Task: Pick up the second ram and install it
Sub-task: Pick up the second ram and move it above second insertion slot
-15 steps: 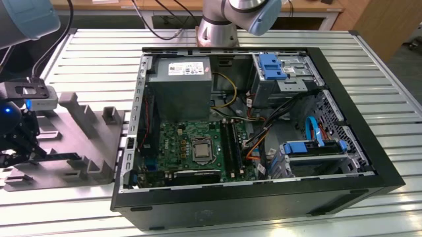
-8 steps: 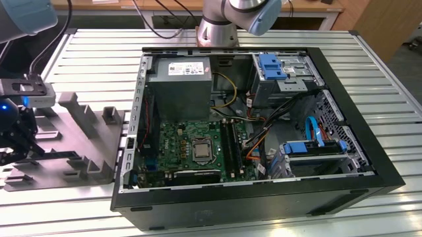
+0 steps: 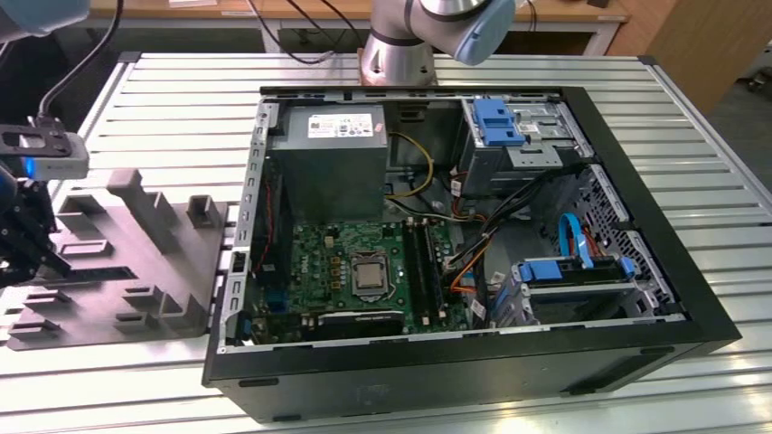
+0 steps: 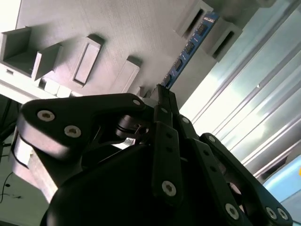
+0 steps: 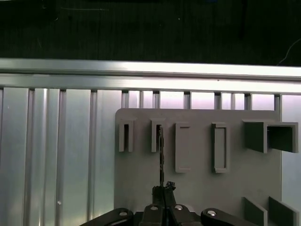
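The second ram [image 4: 188,49] is a thin blue stick with a row of dark chips. It is held on edge above the purple-grey tray [image 4: 108,28]. The first wrist view shows the ram [image 5: 161,155] edge-on as a thin dark line running to my fingertips. My gripper [image 4: 162,96] is closed on the ram's near end, with its black fingers pressed together around the stick. In the exterior view the gripper [image 3: 27,258] hangs over the tray [image 3: 157,280] at that view's far left.
An open computer case [image 3: 675,271] lies on the slatted metal table, to the exterior view's right of the tray. Inside are the green motherboard [image 3: 325,262], its memory slots [image 3: 422,262], a grey power supply [image 3: 325,172] and blue drive brackets [image 3: 494,122]. The arm's base [image 3: 399,45] stands behind the case.
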Tool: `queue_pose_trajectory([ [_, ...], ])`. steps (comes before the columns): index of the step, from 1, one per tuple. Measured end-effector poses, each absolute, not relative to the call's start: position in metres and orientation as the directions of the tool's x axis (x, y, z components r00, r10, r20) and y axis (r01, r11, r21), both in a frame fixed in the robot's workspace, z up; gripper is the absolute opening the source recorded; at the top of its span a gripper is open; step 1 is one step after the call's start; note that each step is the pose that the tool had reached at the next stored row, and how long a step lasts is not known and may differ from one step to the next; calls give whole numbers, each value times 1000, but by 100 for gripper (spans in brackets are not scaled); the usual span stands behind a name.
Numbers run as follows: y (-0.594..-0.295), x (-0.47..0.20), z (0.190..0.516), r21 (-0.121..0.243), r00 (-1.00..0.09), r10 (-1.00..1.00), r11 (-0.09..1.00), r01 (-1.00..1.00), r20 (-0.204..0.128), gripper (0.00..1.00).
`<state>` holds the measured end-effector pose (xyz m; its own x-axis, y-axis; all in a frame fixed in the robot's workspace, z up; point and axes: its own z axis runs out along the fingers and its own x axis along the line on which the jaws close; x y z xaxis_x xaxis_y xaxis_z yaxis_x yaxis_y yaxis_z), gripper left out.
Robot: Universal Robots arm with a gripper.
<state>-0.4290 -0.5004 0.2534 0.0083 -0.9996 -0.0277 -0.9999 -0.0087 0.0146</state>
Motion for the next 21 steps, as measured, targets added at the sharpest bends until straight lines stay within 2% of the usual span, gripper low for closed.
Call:
queue_pose_trajectory([
  [21,-500,-429,325,14,8,-999,-9,-1000,-47,11],
])
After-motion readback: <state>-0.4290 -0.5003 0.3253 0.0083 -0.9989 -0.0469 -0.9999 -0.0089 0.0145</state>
